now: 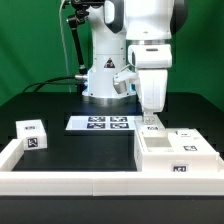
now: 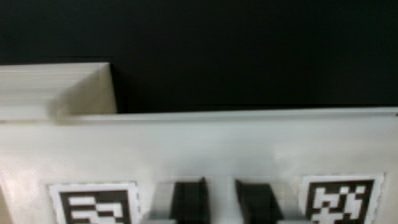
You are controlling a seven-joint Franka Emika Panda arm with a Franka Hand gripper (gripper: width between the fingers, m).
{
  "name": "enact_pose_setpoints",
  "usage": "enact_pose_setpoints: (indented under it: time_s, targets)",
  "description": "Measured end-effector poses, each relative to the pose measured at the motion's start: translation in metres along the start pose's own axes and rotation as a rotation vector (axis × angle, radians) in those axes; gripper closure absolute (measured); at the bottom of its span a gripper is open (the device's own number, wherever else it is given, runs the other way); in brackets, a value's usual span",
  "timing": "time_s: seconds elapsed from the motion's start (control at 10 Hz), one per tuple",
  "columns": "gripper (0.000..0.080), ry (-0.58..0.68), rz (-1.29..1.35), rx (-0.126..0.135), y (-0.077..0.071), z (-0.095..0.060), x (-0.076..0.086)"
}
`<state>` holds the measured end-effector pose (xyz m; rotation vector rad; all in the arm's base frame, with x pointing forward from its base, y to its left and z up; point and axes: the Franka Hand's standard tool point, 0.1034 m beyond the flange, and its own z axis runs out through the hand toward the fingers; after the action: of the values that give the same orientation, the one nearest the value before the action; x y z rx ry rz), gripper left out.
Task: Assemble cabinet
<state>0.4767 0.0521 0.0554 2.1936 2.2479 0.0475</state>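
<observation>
The cabinet (image 1: 182, 152), a large white box-shaped body with black-and-white tags, lies on the black table at the exterior view's right. My gripper (image 1: 150, 122) comes straight down onto its far edge, at the corner toward the exterior view's left. In the wrist view the cabinet (image 2: 214, 150) fills the lower half, with a tag on each side of my gripper (image 2: 221, 203). The two black fingers (image 2: 187, 201) stand close together with a narrow white strip of the cabinet between them. The jaws look shut on that edge.
A small white tagged cube (image 1: 33, 134) sits at the exterior view's left. The marker board (image 1: 105, 123) lies in front of the robot base. A low white wall (image 1: 70, 178) runs along the table's front and left side. A white block (image 2: 54, 90) shows beyond the cabinet in the wrist view.
</observation>
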Motion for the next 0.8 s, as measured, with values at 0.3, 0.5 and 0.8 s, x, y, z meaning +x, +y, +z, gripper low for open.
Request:
enact_pose_setpoints:
  time_s: [0.3,0.5,0.8]
  targets:
    - [0.0728,0.001,-0.075,-0.001,0.004,0.001,-0.003]
    - [0.0728,0.002,-0.075,-0.001,0.004,0.001,-0.003]
    - [0.0728,-0.002,-0.006,0.011,0.022,0.000,0.003]
